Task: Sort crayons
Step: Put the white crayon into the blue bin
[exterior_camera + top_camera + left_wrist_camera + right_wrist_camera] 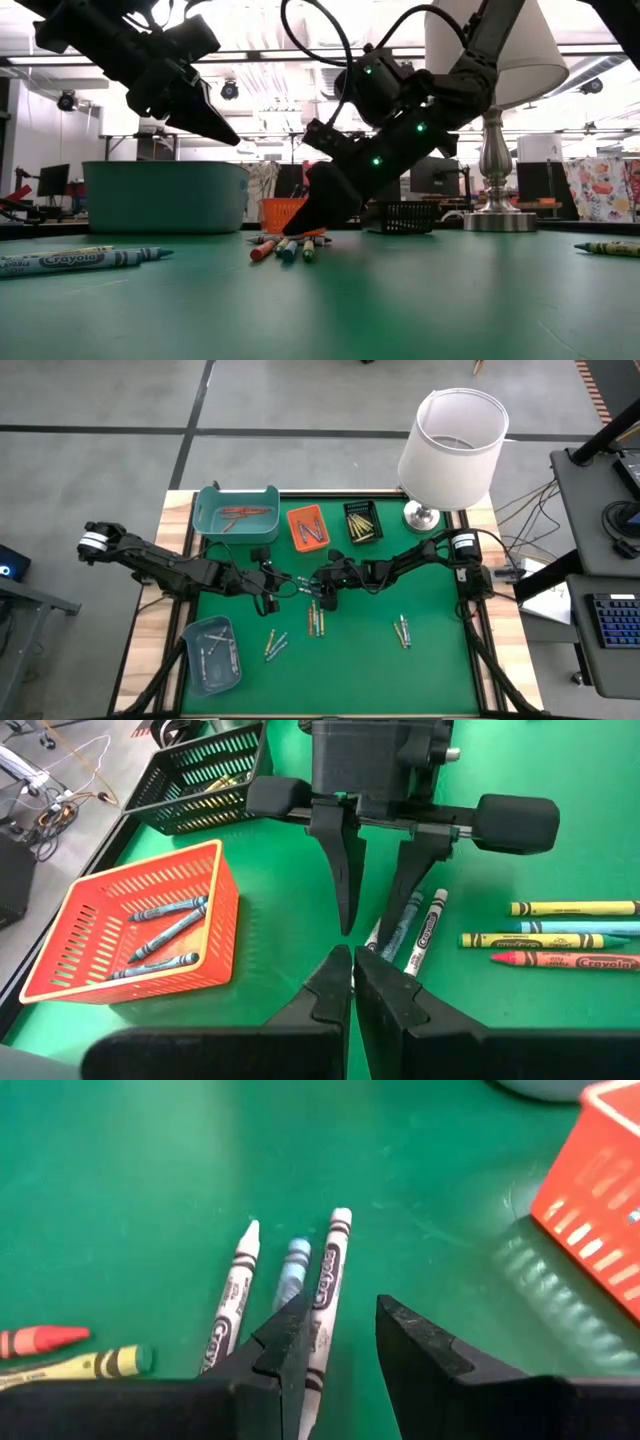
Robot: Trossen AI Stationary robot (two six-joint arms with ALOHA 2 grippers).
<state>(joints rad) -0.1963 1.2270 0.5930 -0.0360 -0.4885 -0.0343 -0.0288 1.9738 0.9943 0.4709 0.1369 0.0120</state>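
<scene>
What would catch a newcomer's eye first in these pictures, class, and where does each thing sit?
The two dark arms meet at mid-table, where the right gripper, jaws open, reaches down to a little cluster of crayons on the green mat. The left gripper hangs just above, jaws shut and empty. A big white lamp towers over the far right corner, next to a black tray holding yellow crayons.

Desk centre crowded: right tool low over a crayon cluster, left tool raised just beside it, little gap between them. Back edge blocked by teal bin, orange basket, black basket and lamp. Open green mat between the crayon pair and the centre cluster. Front-left corner taken by a grey tray.
</scene>
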